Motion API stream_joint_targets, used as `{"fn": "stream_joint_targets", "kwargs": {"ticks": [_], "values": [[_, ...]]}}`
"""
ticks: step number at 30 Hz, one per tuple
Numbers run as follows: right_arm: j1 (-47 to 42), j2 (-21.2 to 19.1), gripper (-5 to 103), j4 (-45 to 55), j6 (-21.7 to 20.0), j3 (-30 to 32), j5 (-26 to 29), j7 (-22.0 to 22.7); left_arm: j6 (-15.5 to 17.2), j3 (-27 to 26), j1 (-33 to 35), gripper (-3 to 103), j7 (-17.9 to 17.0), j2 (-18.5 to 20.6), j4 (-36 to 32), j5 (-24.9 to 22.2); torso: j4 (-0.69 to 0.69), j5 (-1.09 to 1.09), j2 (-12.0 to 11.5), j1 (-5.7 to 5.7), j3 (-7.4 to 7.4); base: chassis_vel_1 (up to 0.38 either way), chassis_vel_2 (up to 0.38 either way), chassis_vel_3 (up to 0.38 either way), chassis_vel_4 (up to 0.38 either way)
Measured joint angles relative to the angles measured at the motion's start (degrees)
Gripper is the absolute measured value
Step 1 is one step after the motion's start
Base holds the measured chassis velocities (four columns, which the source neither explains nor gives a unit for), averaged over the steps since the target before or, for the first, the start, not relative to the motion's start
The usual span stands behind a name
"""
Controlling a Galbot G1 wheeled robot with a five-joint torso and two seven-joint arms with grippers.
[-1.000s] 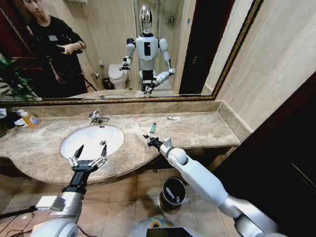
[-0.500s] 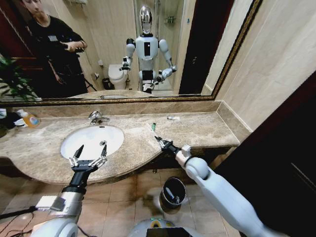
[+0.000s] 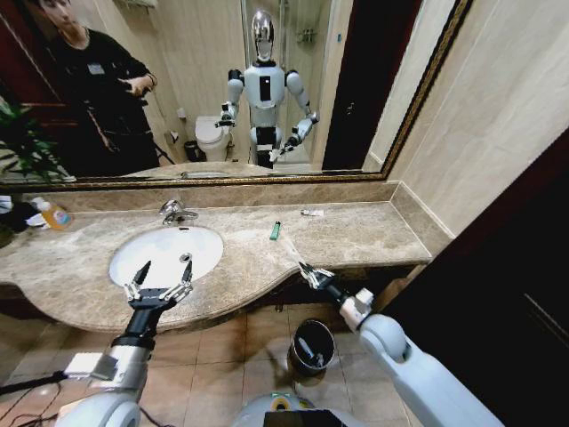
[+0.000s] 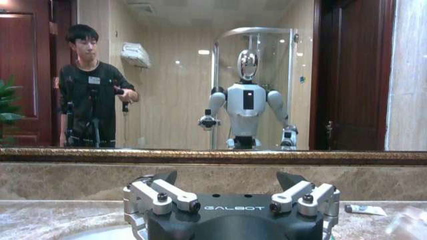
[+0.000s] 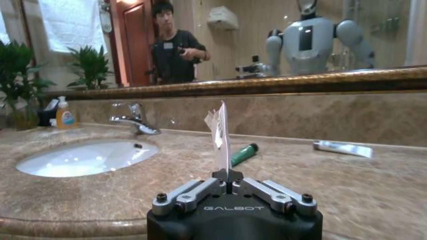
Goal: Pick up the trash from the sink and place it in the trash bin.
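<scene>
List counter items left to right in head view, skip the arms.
Soap bottle → faucet → green stick → white tube.

White oval sink (image 3: 165,253) at middle left of head picture, empty. Thin white strip (image 5: 221,134) stands upright, pinched in right gripper (image 5: 228,176). Small green stick (image 3: 276,230) lies flat on brown stone top, right of sink. White tube (image 3: 312,213) near back wall. Round black trash bin (image 3: 312,348) on floor, bottom middle.
</scene>
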Motion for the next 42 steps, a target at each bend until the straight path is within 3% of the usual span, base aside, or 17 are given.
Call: {"fn": "stream_joint_targets", "kwargs": {"ticks": [8, 19, 29, 42], "values": [[-7.60, 3.53, 0, -2.82, 5.85, 9.00, 2.41, -9.44, 0.00, 0.00, 0.00, 100, 0.00, 0.00, 0.00, 0.00, 0.00, -0.02, 0.00, 0.00, 0.00, 0.000, 0.000, 0.000, 0.000], [-7.75, 7.22, 0, -14.66, 9.27, 10.70, 2.83, -10.34, 0.00, 0.00, 0.00, 100, 0.00, 0.00, 0.00, 0.00, 0.01, -0.01, -0.01, 0.01, 0.00, 0.000, 0.000, 0.000, 0.000], [-10.19, 9.35, 0, -23.21, 13.30, 11.57, 1.88, -15.09, 0.00, 0.00, 0.00, 100, 0.00, 0.00, 0.00, 0.00, 0.00, -0.01, -0.01, 0.00, 0.00, 0.000, 0.000, 0.000, 0.000], [-3.44, 14.93, 0, -38.99, 14.84, 9.06, -5.83, -14.69, 0.00, 0.00, 0.00, 100, 0.00, 0.00, 0.00, 0.00, 0.01, -0.01, -0.01, 0.01, 0.01, 0.000, 0.000, 0.000, 0.000]]}}
